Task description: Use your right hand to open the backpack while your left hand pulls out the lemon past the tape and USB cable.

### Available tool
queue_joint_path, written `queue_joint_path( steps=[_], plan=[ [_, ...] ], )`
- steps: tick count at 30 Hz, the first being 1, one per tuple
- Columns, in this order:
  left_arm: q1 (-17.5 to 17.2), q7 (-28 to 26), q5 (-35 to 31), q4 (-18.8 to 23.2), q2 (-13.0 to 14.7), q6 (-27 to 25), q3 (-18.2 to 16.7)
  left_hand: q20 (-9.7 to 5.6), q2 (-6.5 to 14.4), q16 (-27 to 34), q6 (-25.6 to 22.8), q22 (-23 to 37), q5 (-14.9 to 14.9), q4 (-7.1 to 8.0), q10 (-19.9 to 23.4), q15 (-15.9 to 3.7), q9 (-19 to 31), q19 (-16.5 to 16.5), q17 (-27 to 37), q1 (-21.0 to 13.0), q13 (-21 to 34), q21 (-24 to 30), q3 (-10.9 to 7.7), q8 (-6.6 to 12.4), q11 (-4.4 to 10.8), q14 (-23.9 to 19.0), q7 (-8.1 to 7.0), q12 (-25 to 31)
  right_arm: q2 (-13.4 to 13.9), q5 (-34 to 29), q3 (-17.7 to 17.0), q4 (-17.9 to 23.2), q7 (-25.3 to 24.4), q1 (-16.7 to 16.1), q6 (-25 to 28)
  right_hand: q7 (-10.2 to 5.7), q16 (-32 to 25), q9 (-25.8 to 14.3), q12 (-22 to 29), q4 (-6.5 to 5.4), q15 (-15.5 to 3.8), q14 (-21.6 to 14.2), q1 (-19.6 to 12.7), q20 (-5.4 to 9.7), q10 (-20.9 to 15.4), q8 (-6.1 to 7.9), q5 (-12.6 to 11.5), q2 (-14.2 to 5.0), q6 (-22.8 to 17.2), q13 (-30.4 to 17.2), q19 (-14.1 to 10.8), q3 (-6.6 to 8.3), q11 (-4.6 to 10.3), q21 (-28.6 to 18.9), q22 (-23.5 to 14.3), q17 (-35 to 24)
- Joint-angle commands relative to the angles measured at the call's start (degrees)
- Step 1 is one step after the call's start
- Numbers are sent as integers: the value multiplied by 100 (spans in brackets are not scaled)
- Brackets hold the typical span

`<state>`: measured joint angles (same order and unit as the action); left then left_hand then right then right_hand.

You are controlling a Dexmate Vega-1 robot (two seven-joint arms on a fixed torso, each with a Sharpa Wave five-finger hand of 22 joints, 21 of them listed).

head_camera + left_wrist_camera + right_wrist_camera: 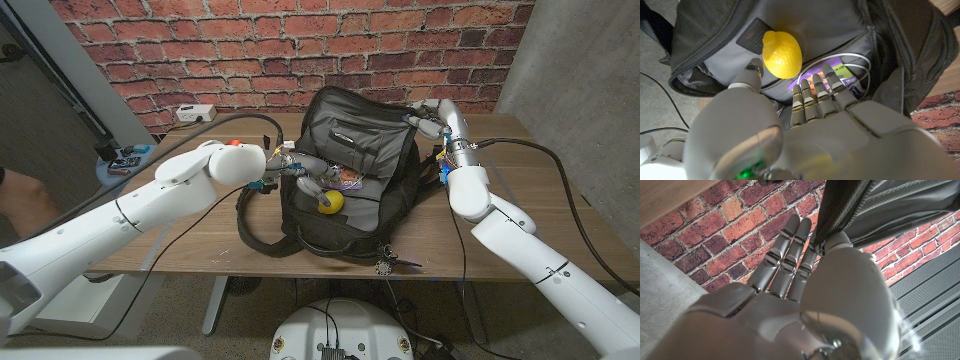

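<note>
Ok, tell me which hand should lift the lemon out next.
Left. The left hand is already at the lemon in the backpack; the right hand grips its flap.

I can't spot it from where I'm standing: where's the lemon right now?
In the head view the lemon sits at the open backpack's front edge, at the left hand's fingers.

Light is even and fairly bright, seemingly from overhead; the backpack (345, 170) throws a soft shadow on the tabletop (200, 235). The head view is sharp. In the wrist views the near parts of each hand blur: the left hand (805, 135) carries pale sheen, the right hand (805, 305) small glints. The lemon (782, 54) is crisp, vividly lit. The backpack's interior is dim.
</note>
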<state>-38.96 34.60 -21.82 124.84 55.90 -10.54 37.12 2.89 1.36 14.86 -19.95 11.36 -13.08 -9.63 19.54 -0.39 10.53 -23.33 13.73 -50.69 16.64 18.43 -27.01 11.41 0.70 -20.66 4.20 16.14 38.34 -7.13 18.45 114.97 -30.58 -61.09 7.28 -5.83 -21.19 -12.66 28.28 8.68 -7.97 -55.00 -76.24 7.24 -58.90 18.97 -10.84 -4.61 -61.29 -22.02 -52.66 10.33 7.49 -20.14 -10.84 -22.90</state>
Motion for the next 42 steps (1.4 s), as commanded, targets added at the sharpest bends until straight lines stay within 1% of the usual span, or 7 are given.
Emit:
queue_joint_path(
  steps=[1, 10, 25, 30, 33, 42],
  plan=[
    [51, 120, -95, 5, -129, -80, 112, 26, 1, 64, 14, 22, 7, 9, -12, 36, 24, 11, 31, -59, 33, 18, 40, -6, -12, -7, -12, 29, 1, 31, -32, 5, -21, -37, -43, 39, 18, -31, 33, -3, -584, -64, -93, 256, -40, -18, -22, -4, -4, -27, -28, -27, 10, -35, -5, -20],
    [92, 131, -73, -78, -237, -55, 183, 28, 1, 80, 30, 27, 10, 11, -35, 43, 26, 25, 63, -90, 69, 17, 77, -12, -35, 3, 0, 43, 19, 47, -59, 37, -6, -71, -18, 43, 29, -34, 28, -3, -584, -68, -103, 252, -41, -27, -21, -7, -9, -28, -23, -45, 7, -45, -4, -28],
    [84, 104, -229, -102, -277, -66, 281, 14, 40, 132, -32, 37, 6, 10, -23, 39, 29, -5, 116, -166, 131, 36, 112, 10, -58, -43, -1, 90, -4, 101, -112, 39, -63, -163, -34, 40, 41, -37, 20, -4, -584, -75, -118, 253, -34, -41, -21, -16, -8, -35, -21, -64, -6, -59, -3, -41],
    [71, 76, -322, -133, -306, -60, 319, -14, 79, 200, -115, 44, -6, -2, 32, 17, 32, -57, 156, -245, 175, 64, 120, 35, -25, -147, -7, 145, -15, 131, -126, 20, -73, -183, -55, 56, 45, -38, 19, -4, -584, -77, -122, 252, -29, -40, -20, -16, -20, -41, -24, -72, -7, -65, -3, -46],
    [63, 62, -358, -160, -317, -44, 337, -29, 126, 221, -149, 49, -29, -25, 54, 1, 35, -102, 179, -340, 206, 87, 96, 40, -41, -163, 9, 177, -13, 146, -130, 15, -69, -193, -66, 54, 49, -38, 20, -3, -584, -78, -126, 253, -41, -44, -20, -16, -19, -39, -21, -76, -17, -68, -3, -48],
    [-12, -58, -569, -246, -365, -23, 392, -28, 143, 262, -206, 56, -46, -16, 85, -8, 39, -113, 226, -401, 260, 101, 129, 45, -34, -191, 0, 235, -17, 173, -152, 13, -88, -227, -78, 49, 58, -40, 19, -6, -583, -81, -132, 249, -41, -52, -17, -22, -22, -48, -18, -90, -20, -77, -3, -56]
  ],
)
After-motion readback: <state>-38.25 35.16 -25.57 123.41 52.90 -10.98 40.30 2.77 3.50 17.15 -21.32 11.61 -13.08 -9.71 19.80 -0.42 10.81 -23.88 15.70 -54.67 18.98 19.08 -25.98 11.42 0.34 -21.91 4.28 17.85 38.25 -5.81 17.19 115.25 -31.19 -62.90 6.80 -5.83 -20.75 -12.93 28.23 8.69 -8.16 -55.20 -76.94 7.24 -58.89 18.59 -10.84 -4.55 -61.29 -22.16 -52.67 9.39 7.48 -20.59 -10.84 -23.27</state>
